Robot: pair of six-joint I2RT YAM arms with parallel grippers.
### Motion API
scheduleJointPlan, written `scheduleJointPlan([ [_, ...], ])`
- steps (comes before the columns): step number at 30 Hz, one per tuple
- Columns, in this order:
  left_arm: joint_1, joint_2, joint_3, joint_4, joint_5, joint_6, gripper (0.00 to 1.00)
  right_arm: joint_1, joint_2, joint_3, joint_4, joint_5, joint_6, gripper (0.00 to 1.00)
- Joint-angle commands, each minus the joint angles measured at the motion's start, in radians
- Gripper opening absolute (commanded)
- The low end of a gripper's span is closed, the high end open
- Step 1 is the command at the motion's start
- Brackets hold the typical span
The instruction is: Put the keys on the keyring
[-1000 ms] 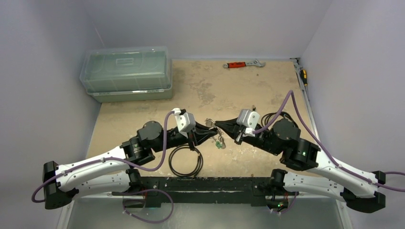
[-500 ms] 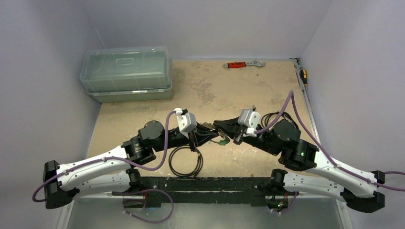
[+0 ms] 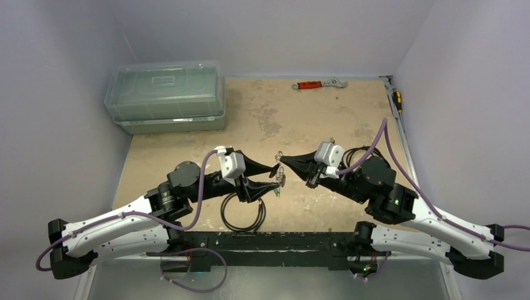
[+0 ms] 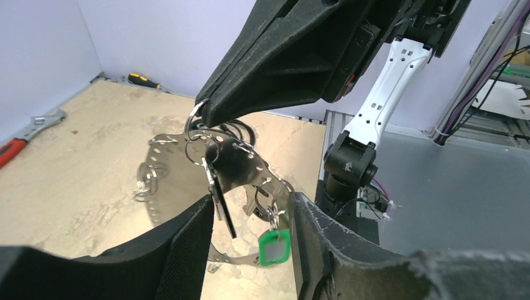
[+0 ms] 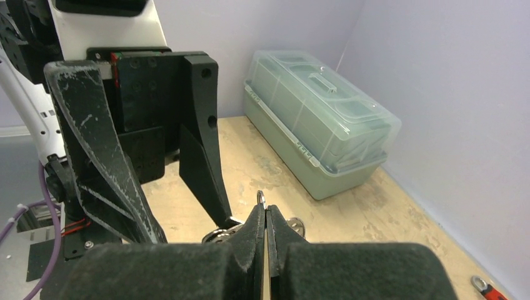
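The left gripper (image 3: 273, 177) has just released: a second ago its fingers were together at the bunch, tip to tip with the right gripper (image 3: 282, 160); they now stand apart, and the left arm has drawn back slightly toward the left edge of the worktop (image 3: 187, 156). The right gripper has not moved and is clamped on the top of the keyring (image 4: 164, 140), with a short arc of wire showing above its tips in the right wrist view. Which turn of wire it pinches cannot be told. The keys (image 4: 222, 209) and the green tag (image 4: 273, 248) hang from the keyring below the right gripper, clear of the surface, above the middle of the worktop and slightly toward its near edge. In the left wrist view the bunch hangs in the gap between the open left fingers (image 4: 181, 250), and no contact with them can be made out. Judgement: the bunch is now carried by the right gripper alone, which suggests the key fed by the left gripper is threaded on. No loose key is seen under the bunch, but the top view is too small to confirm this. The coil (image 3: 242, 212) lies at the near edge, below the left gripper. Before proceeding, verify that each key hangs from the wire.
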Motion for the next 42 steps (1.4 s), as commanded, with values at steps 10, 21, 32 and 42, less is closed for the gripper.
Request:
scheduleJointPlan([
  [10, -0.002, -0.053, 0.055, 0.027, 0.018, 0.180, 0.42, 0.000, -0.009, 0.004, 0.015, -0.085, 0.003, 0.00],
  [21, -0.002, -0.055, 0.068, 0.072, 0.036, 0.235, 0.27, 0.000, -0.038, -0.001, 0.006, -0.218, 0.016, 0.00],
  [32, -0.002, -0.044, 0.115, 0.019, 0.082, 0.226, 0.26, 0.000, -0.052, 0.001, -0.002, -0.251, 0.022, 0.00],
  [42, -0.002, -0.044, 0.121, 0.000, 0.140, 0.220, 0.26, 0.000, -0.058, 0.001, 0.004, -0.248, 0.027, 0.00],
])
